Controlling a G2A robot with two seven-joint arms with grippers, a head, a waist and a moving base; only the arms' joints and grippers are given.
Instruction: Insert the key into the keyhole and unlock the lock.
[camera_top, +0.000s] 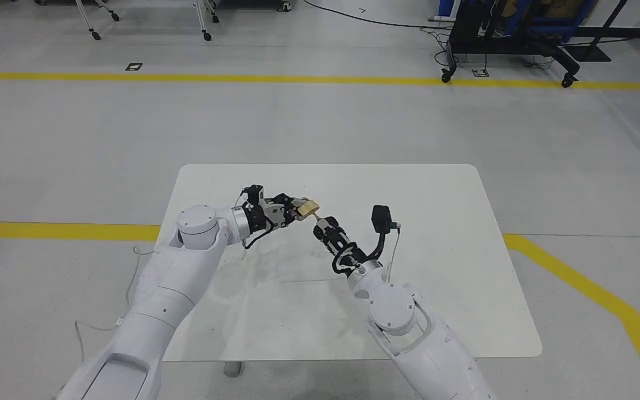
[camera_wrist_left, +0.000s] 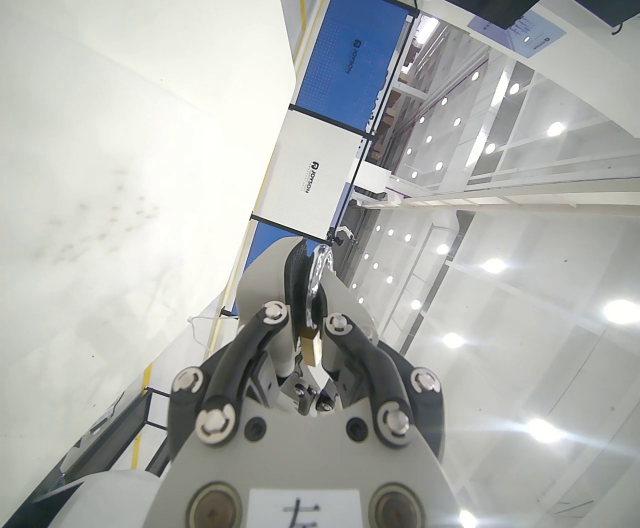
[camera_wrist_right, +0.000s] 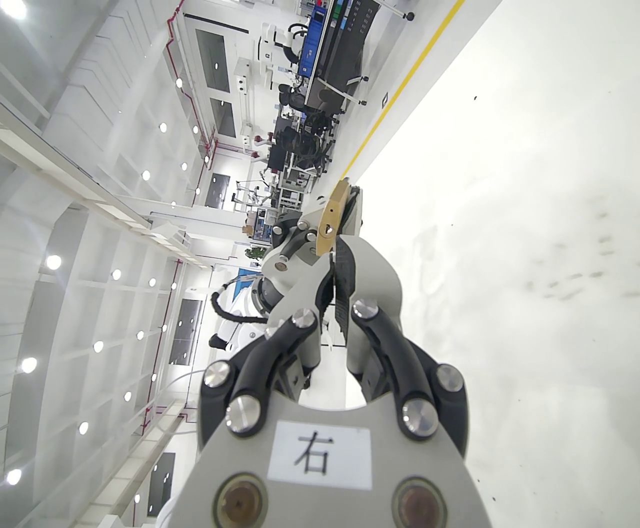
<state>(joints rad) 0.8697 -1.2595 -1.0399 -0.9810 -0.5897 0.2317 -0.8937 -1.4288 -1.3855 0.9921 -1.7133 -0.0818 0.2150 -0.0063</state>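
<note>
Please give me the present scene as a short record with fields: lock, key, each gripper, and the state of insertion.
lock: brass, held above the white table, keyhole facing the right gripper
key: thin, seen edge-on, pointing at the lock
left gripper: shut on lock
right gripper: shut on key
insertion: not yet done; keyhole visible, key tip close to it
</note>
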